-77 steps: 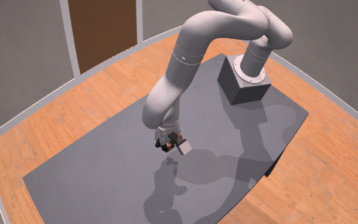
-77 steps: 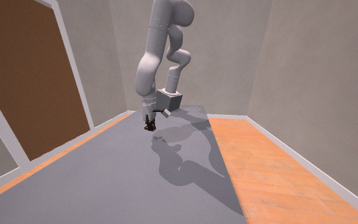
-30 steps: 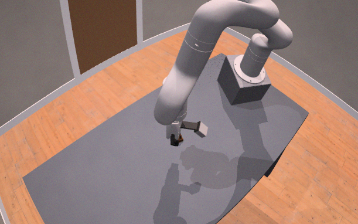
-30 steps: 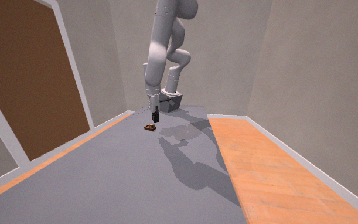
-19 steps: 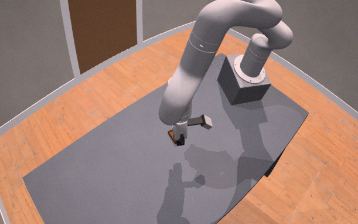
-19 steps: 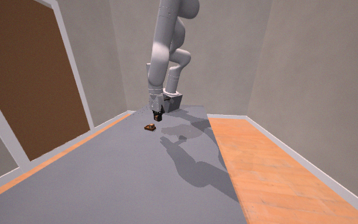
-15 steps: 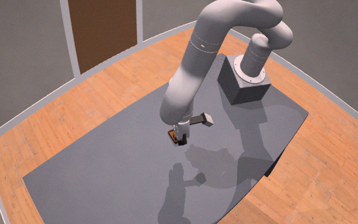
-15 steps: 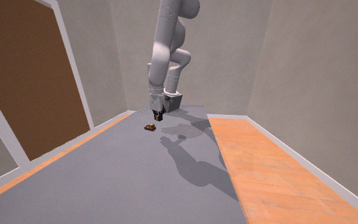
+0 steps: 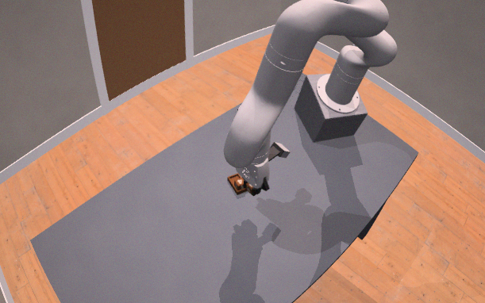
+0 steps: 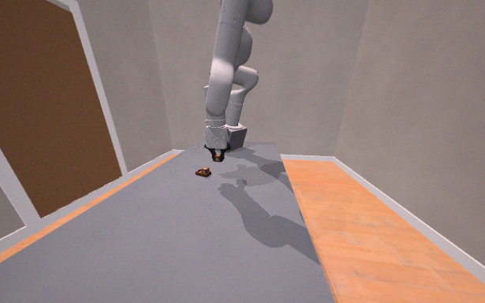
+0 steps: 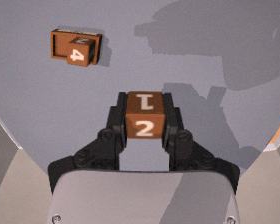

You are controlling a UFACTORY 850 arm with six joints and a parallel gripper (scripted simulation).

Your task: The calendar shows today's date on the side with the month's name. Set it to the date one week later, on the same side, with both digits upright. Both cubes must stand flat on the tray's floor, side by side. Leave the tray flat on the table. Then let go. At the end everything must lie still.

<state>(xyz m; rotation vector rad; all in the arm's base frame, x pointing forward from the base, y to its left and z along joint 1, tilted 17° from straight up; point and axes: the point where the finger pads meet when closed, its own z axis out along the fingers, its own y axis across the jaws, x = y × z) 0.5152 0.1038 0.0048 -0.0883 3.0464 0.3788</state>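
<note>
My gripper (image 9: 258, 189) (image 10: 217, 155) (image 11: 144, 104) is shut on a brown cube (image 11: 145, 126) and holds it above the table, away from the tray. In the wrist view the cube shows a 2 on the near face and an upside-down 1 on the face beyond. The brown tray (image 9: 232, 181) (image 10: 200, 173) (image 11: 61, 46) lies on the table, upper left in the wrist view. The other cube (image 9: 240, 183) (image 10: 205, 170) (image 11: 78, 54) stands in its right part, showing a 4 turned sideways and a shadowed digit. Small white lettering on the tray's far side is unreadable.
The grey table (image 9: 152, 222) (image 10: 152, 238) carries the arm's base block (image 9: 340, 123) (image 10: 236, 138). The arm's shadows fall across the table beside the tray. A wooden floor (image 9: 441, 238) (image 10: 390, 222) surrounds the table.
</note>
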